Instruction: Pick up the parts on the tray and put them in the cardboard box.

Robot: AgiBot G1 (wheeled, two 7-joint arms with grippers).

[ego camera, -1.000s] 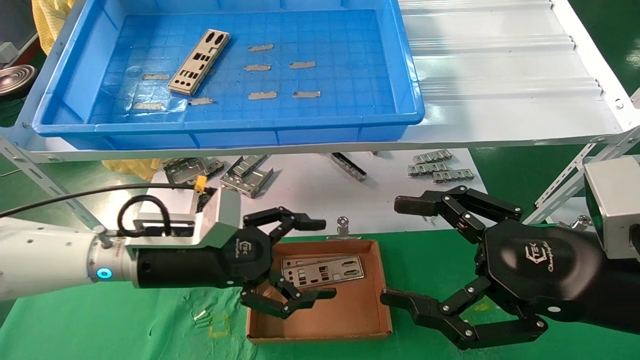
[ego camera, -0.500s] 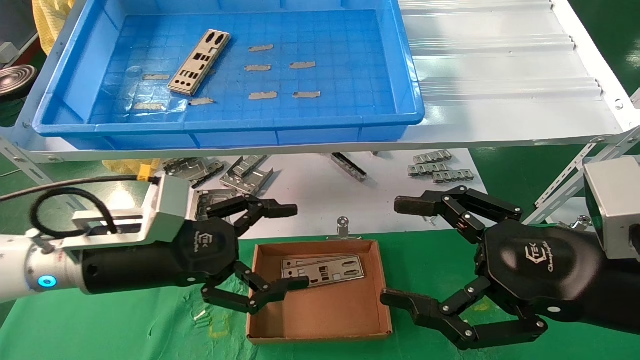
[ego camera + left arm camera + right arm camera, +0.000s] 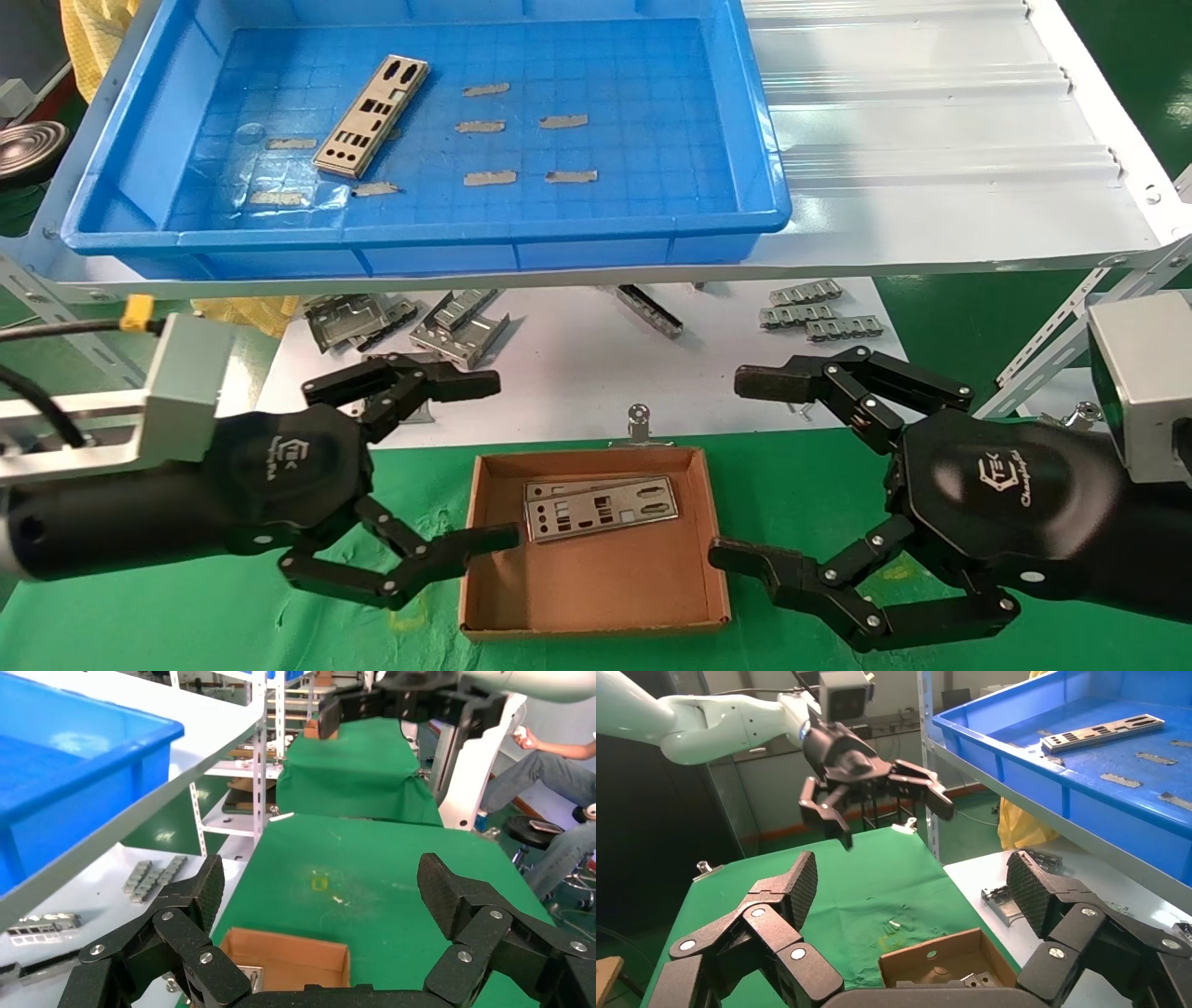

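Observation:
The blue tray [image 3: 764, 186] sits on the white shelf at the back, with one silver punched plate [image 3: 371, 115] lying on its left half. The brown cardboard box [image 3: 596, 578] rests on the green cloth in front and holds two stacked plates [image 3: 601, 505]. My left gripper [image 3: 484, 461] hovers open and empty just left of the box, its lower finger at the box's left wall. Right of the box my right gripper [image 3: 745, 471] hangs open and empty. The box [image 3: 284, 955] shows between the left fingers, and the box [image 3: 947, 955] also appears in the right wrist view.
Several small grey strips [image 3: 489, 126] lie on the tray floor. Bent grey metal brackets [image 3: 461, 326] and toothed metal pieces [image 3: 819, 317] lie on the white table below the shelf. A metal clip [image 3: 639, 424] stands behind the box.
My left gripper has drawn back to the left, away from above the box, open and empty. The plates stay in the box. The right arm has not moved.

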